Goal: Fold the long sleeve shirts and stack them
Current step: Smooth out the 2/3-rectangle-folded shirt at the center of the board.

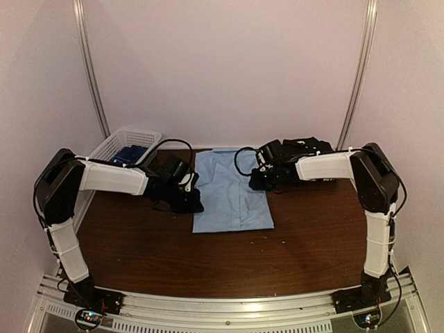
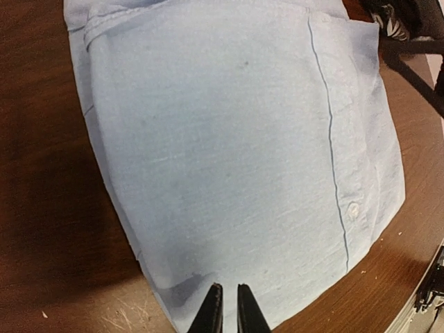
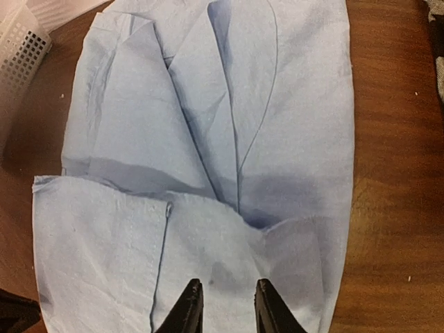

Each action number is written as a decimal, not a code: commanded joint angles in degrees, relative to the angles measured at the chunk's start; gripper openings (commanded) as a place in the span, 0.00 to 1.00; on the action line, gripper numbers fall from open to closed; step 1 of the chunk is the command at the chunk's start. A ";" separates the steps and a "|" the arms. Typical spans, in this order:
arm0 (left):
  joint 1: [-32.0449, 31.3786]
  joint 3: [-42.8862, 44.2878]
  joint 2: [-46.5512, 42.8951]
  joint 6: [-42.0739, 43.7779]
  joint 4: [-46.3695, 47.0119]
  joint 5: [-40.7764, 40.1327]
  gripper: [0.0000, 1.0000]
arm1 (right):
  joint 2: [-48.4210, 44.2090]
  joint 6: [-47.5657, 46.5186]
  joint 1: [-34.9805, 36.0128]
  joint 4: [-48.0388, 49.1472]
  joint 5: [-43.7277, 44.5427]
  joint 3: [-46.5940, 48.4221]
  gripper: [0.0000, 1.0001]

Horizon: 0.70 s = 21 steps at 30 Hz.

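Observation:
A light blue long sleeve shirt (image 1: 232, 191) lies folded into a rectangle in the middle of the brown table. My left gripper (image 1: 197, 203) is at the shirt's left edge; in the left wrist view its tips (image 2: 226, 288) stand almost together just over the cloth (image 2: 236, 139), holding nothing. My right gripper (image 1: 255, 182) is at the shirt's right edge, farther back. In the right wrist view its jaws (image 3: 227, 283) are apart above a folded-over flap (image 3: 208, 250), gripping nothing. Dark and patterned shirts (image 1: 305, 147) lie heaped behind the right arm.
A white mesh basket (image 1: 121, 142) stands at the back left with something dark blue inside; its corner shows in the right wrist view (image 3: 21, 41). Bare brown table (image 1: 208, 257) lies in front of the shirt. Walls close off the back and sides.

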 commanded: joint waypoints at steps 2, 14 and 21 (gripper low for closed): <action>-0.57 -2.24 -2.54 -1.54 2.19 0.06 0.10 | 5.63 -0.33 -2.61 2.27 -4.43 5.09 0.27; -0.66 -9.42 -6.38 -3.16 3.08 -0.41 0.10 | 10.40 3.77 -8.31 3.02 -7.33 8.06 0.28; -0.66 -13.19 -9.42 -3.56 2.97 -0.77 0.11 | 4.20 3.08 -8.36 2.71 -7.80 3.70 0.35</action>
